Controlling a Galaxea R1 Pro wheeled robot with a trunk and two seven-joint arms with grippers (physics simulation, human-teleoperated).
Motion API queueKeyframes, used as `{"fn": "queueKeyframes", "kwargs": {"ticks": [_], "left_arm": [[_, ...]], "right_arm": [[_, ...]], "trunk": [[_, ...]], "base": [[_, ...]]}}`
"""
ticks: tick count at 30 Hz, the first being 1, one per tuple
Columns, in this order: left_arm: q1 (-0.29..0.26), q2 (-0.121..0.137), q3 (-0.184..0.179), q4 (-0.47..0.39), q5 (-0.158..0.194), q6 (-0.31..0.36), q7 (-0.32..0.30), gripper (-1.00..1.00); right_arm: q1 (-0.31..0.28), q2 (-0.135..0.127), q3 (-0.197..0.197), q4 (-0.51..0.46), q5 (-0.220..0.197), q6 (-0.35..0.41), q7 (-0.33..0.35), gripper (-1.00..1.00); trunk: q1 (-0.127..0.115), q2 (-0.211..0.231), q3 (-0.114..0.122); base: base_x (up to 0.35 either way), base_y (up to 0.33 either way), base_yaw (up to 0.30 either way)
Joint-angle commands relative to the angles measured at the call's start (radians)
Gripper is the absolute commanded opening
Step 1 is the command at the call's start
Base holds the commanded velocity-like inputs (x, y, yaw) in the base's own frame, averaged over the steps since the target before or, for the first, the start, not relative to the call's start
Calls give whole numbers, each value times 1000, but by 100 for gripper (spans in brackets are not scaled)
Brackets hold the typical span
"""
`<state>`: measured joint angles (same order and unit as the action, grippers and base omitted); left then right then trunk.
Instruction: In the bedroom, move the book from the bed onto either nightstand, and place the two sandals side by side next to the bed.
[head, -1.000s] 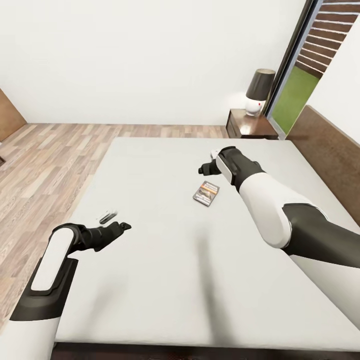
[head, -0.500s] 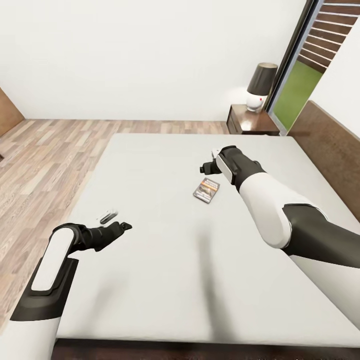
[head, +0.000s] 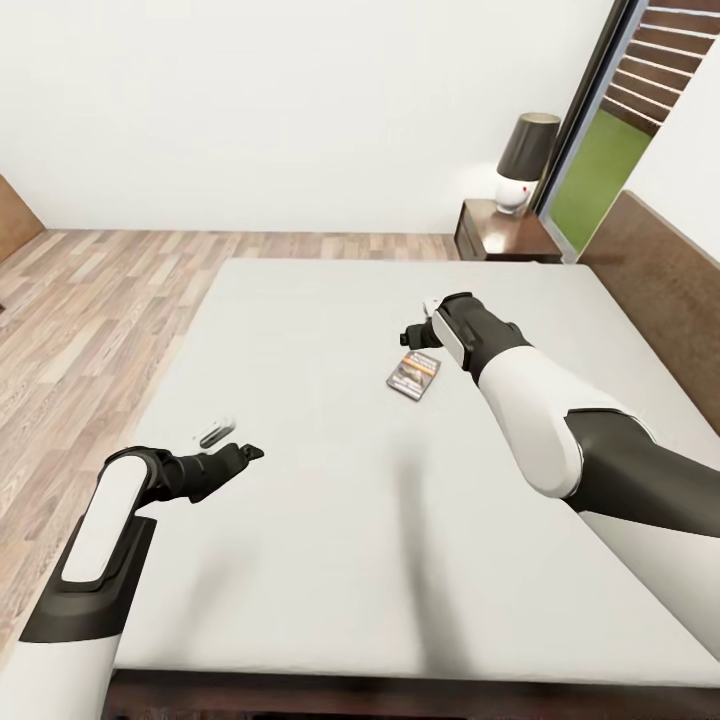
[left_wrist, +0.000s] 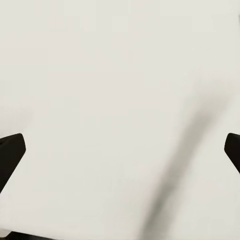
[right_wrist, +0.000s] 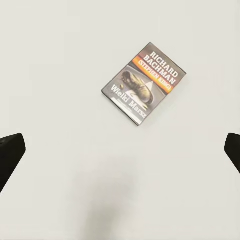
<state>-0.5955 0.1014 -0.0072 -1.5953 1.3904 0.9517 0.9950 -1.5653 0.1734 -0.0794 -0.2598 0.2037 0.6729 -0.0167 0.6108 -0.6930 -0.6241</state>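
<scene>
Head view, right end effector (head: 412, 336) wide above book (head: 413, 375) on bed (head: 330, 560), left end effector (head: 250, 452) wide, fingertips cropped in wrist views

Book (head: 414, 373) on bed (head: 300, 560); nightstand (head: 503, 235) behind, seemingly right.

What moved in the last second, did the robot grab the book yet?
Not yet. The whole view slid, so the head camera moved rather than the things. The right gripper now hangs closer to the book, open. The book lies flat on the bed, untouched. The left gripper kept its place over the mattress, open and empty. The lamp stayed on the nightstand.
</scene>
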Motion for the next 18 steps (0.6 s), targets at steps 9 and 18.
{"fn": "queueKeyframes", "kwargs": {"ticks": [9,18], "left_arm": [[0,-1,-2,-10,9,1,10,100],[1,-1,-2,-12,9,1,10,100]], "right_arm": [[-2,0,-8,-1,10,1,-2,100],[-4,-1,-9,-2,11,1,-2,100]], "trunk": [[0,-1,-15],[0,-1,-29]], "base": [[0,0,0],[0,0,0]]}}
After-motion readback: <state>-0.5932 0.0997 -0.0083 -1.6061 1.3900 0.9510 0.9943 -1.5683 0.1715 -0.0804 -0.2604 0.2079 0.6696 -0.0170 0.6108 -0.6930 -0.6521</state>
